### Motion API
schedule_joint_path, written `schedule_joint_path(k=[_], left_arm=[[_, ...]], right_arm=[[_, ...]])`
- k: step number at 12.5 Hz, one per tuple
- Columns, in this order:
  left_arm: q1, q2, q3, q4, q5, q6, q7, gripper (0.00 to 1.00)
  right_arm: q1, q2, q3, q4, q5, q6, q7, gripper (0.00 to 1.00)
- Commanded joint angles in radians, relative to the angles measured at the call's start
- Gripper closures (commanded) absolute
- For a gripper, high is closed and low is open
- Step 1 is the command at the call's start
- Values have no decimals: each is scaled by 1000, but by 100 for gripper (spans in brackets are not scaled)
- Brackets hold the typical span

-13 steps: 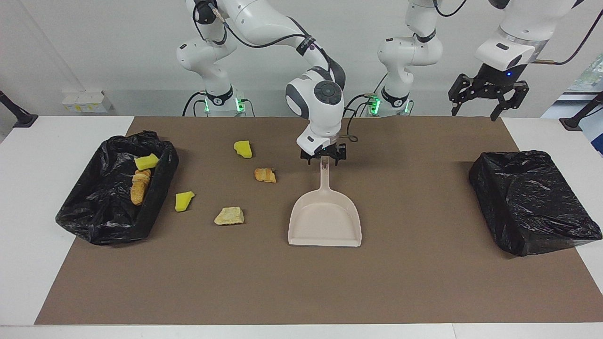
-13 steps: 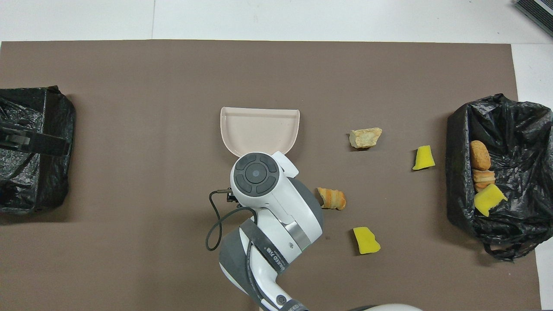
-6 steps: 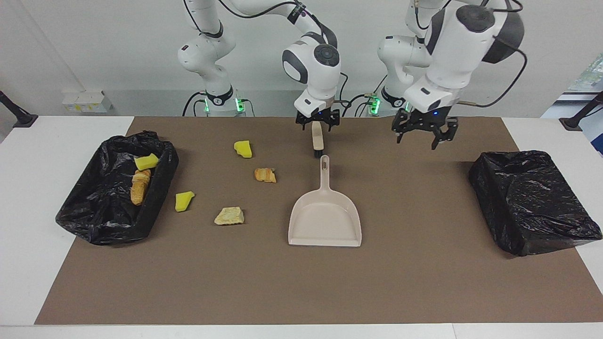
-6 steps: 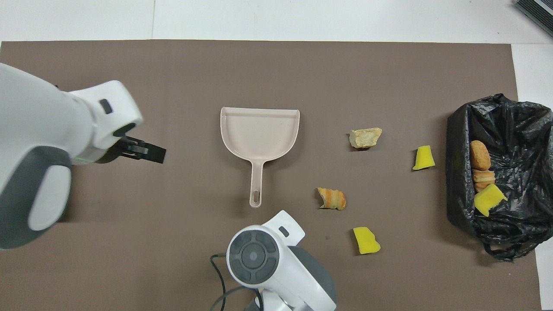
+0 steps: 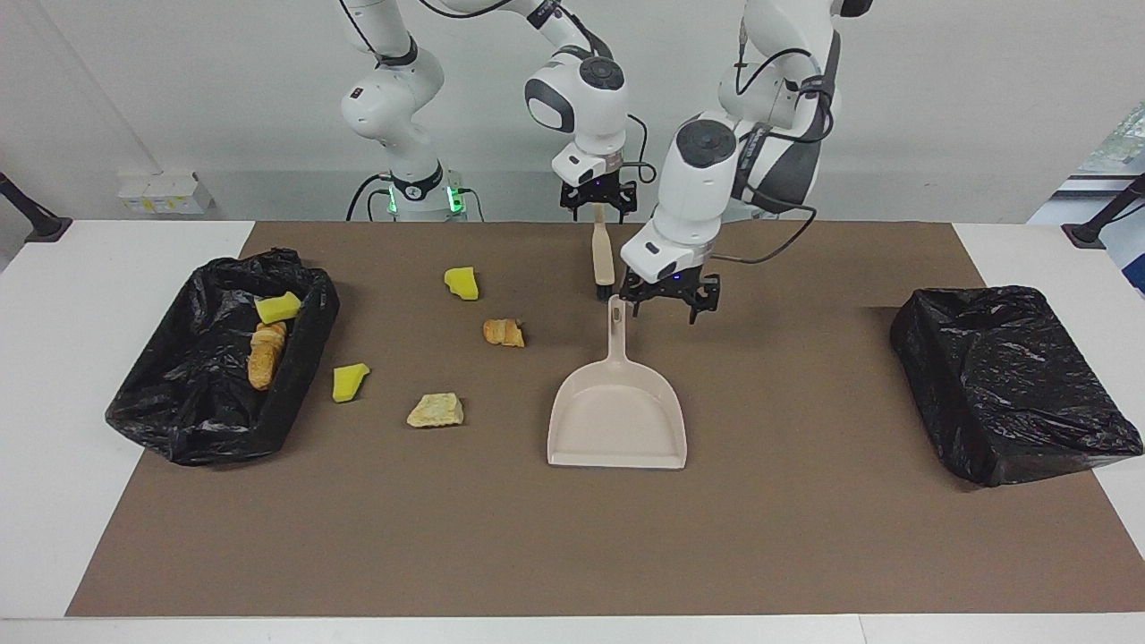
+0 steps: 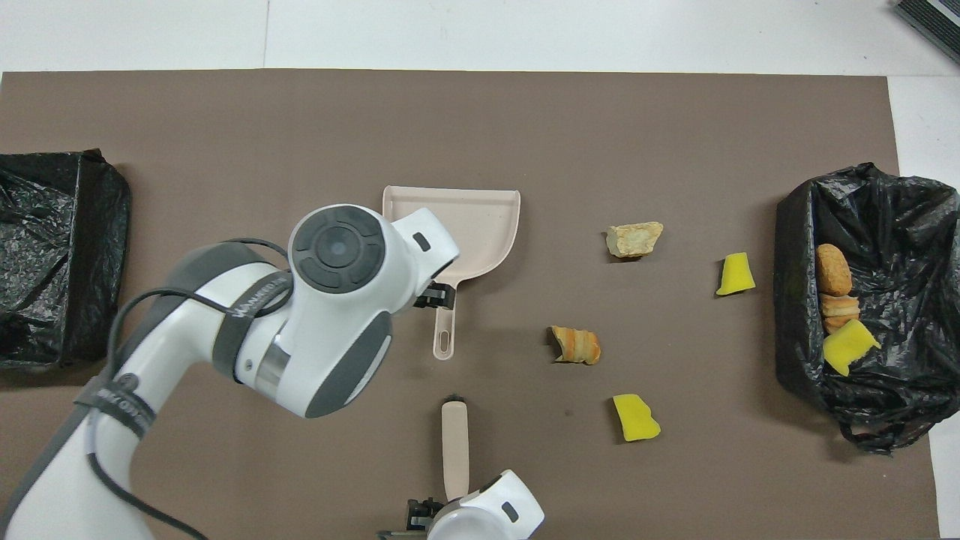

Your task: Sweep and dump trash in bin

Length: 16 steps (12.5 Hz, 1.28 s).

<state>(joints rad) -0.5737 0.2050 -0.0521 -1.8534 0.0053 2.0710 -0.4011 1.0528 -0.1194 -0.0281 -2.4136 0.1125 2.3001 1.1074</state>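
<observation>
Beneath the wide-open right gripper (image 5: 597, 199): a beige-handled brush (image 5: 603, 255), lying flat on bare mat beside the handle tip of the flat beige plastic dustpan (image 5: 617, 420). Spread wide and holding nothing, well above the mat just beside that handle toward the left arm's end: the left gripper (image 5: 669, 302).

Of the trash (image 5: 436, 410), loose on the brown mat (image 5: 572, 546) toward the right arm's end:
- a tan lump
- a yellow sponge piece (image 5: 349, 382)
- an orange-brown bread lump (image 5: 504, 333)
- another yellow piece (image 5: 462, 283)

More pieces inside the black-bag-lined bin (image 5: 148, 407), which overhangs the mat's edge onto the white table (image 5: 54, 376). At the left arm's end, a second black-lined bin (image 5: 1011, 385).

Plenty of open mat past the dustpan's lip.

Lettering on the left arm's band, unreadable.
</observation>
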Motion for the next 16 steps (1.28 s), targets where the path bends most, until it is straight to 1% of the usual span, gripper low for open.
schedule_joint_path(k=[1, 2, 3, 5, 7, 8, 9, 10, 11, 12, 13, 14, 15, 16], left_arm=[[-38, 42, 20, -9, 1, 59, -48, 0], [-38, 50, 20, -29, 1, 89, -50, 0], [-38, 47, 20, -62, 1, 136, -58, 0], [-46, 53, 20, -98, 1, 201, -94, 0], [-57, 63, 20, -96, 1, 209, -97, 0], [-58, 63, 20, -98, 1, 204, -101, 15], [-58, 62, 20, -98, 1, 199, -113, 37], [-60, 60, 20, -98, 1, 192, -114, 57], [-60, 62, 20, -96, 2, 187, -113, 73], [-58, 60, 20, -96, 7, 186, -101, 84], [-57, 62, 21, -90, 15, 190, -91, 90], [-46, 57, 21, -83, 15, 192, -56, 93], [-43, 47, 29, -79, 15, 183, 6, 98], [-31, 31, 40, -78, 15, 167, 87, 100]], right_arm=[[47, -45, -3, -47, 6, 33, 86, 0], [64, -43, -3, -58, 6, 36, 100, 0], [76, -45, -3, -70, 4, 42, 106, 5], [85, -40, -3, -76, 4, 44, 118, 18], [87, -39, -3, -81, 4, 45, 121, 35], [85, -36, -3, -81, 4, 50, 120, 41], [87, -35, -3, -79, 3, 50, 120, 51], [85, -32, -3, -79, 3, 56, 118, 59], [85, -31, -3, -79, 3, 70, 118, 64], [85, -26, -3, -79, 3, 76, 114, 64], [85, -26, -3, -79, 3, 76, 111, 64], [85, -25, -3, -79, 1, 76, 108, 64], [85, -23, -3, -78, 1, 76, 106, 64], [85, -19, -3, -78, 1, 76, 106, 64]])
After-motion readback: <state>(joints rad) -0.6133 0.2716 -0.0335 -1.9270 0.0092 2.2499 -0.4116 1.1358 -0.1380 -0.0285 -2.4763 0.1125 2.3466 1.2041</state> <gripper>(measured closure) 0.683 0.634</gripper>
